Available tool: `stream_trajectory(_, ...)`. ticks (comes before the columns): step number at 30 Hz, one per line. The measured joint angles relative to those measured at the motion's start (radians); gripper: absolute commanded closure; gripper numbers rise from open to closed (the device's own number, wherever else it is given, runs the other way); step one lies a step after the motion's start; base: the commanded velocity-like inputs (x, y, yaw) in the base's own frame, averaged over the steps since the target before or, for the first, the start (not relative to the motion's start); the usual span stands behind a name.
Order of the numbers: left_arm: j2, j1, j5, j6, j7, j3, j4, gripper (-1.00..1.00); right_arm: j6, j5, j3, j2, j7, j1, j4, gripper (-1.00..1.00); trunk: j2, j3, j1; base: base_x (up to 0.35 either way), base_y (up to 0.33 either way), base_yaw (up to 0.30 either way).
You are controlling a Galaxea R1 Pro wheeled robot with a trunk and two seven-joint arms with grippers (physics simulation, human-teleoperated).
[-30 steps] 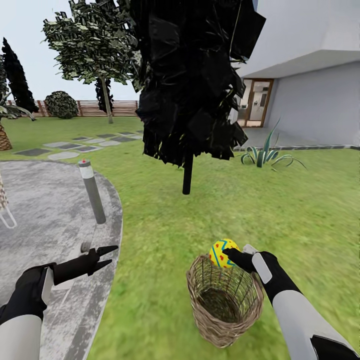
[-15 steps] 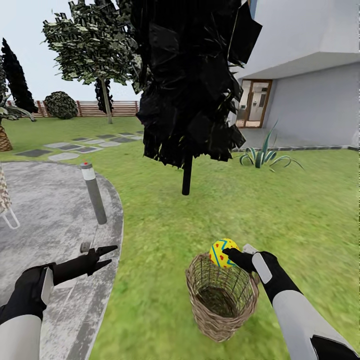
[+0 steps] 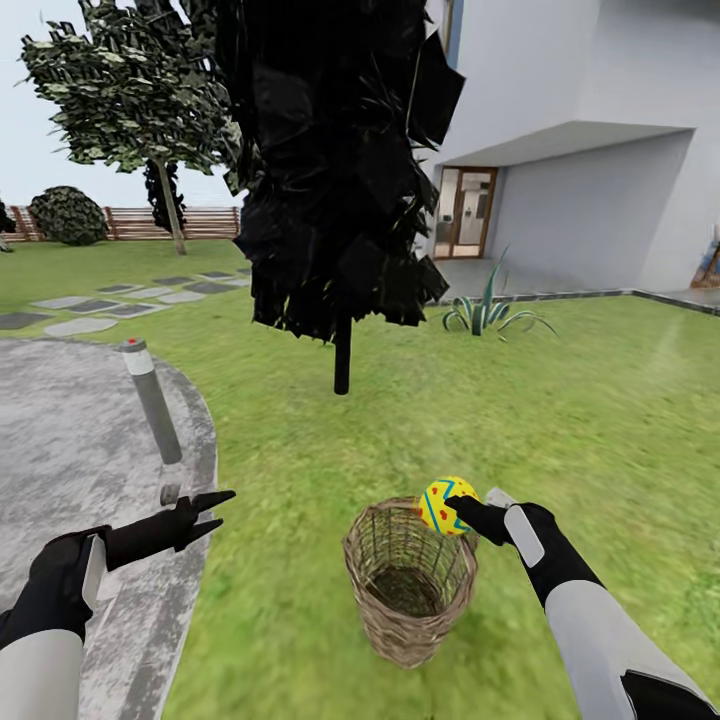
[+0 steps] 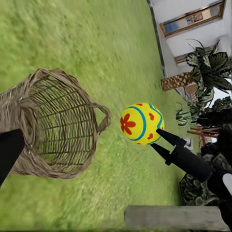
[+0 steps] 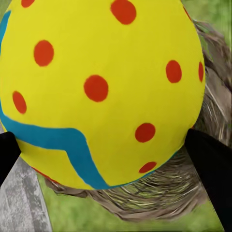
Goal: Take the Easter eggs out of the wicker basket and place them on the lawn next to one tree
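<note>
Jaws of right gripper [image 3: 452, 506] clamped a yellow Easter egg with blue zigzags and red dots [image 3: 441, 505], held above the far rim of the tan woven wicker basket [image 3: 405, 580]; left gripper [image 3: 222, 509] parted, empty, farther off; pale-trunked tree [image 3: 168, 205] far ahead-left across the green lawn [image 3: 560, 400].

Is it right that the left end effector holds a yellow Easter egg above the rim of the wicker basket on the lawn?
Not quite: the right end effector holds the Easter egg, as the head view shows. The rest is right: it is above the rim of the wicker basket on the lawn.
</note>
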Motion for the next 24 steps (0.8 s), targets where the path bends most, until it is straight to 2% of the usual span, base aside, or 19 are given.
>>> stream_trajectory(4, 0.0, 0.0, 0.0, 0.0, 0.0, 0.0, 0.0, -1.0, 0.0, 0.0, 0.0, 0.0, 0.0, 0.0, 0.0, 1.0, 0.028, 0.016, -0.015, -0.18, 0.0, -0.228)
stream_trajectory(12, 0.0, 0.0, 0.0, 0.0, 0.0, 0.0, 0.0, -1.0, 0.0, 0.0, 0.0, 0.0, 0.0, 0.0, 0.0, 1.0, 0.084, 0.048, -0.046, -0.017, 0.0, -0.243)
stream_trajectory(19, 0.0, 0.0, 0.001, 0.0, 0.0, 0.0, 0.0, -1.0, -0.001, 0.0, 0.0, 0.0, 0.0, 0.0, 0.0, 1.0, 0.133, 0.076, -0.073, -0.14, 0.0, -0.243)
stream_trajectory(24, 0.001, 0.0, 0.001, 0.0, 0.0, 0.001, 0.0, -1.0, -0.002, 0.0, 0.001, 0.001, -0.001, 0.0, 0.001, 1.0, 0.168, 0.094, -0.092, -0.006, 0.0, -0.071)
